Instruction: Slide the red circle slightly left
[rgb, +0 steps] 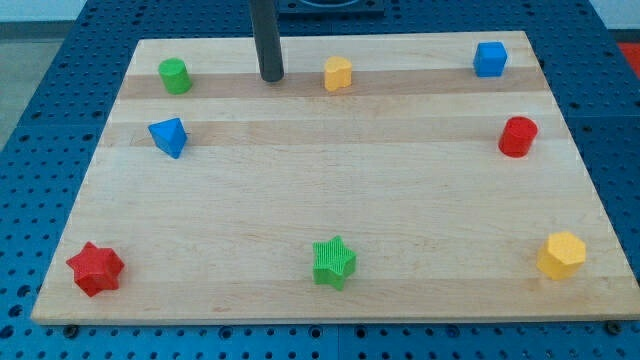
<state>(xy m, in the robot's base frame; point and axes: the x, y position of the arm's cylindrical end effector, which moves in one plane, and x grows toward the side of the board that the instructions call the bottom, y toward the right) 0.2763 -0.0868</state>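
The red circle (518, 136) is a short red cylinder near the view's right edge of the wooden board (330, 190), in its upper half. My tip (271, 77) rests on the board near the view's top, left of centre. It stands between the green circle (175, 76) and the yellow block (338, 73), far to the left of the red circle and touching no block.
A blue cube (490, 59) sits at the top right, above the red circle. A blue triangle (169, 136) lies at the left. A red star (95, 268), a green star (334, 262) and a yellow hexagon (561, 254) line the bottom edge.
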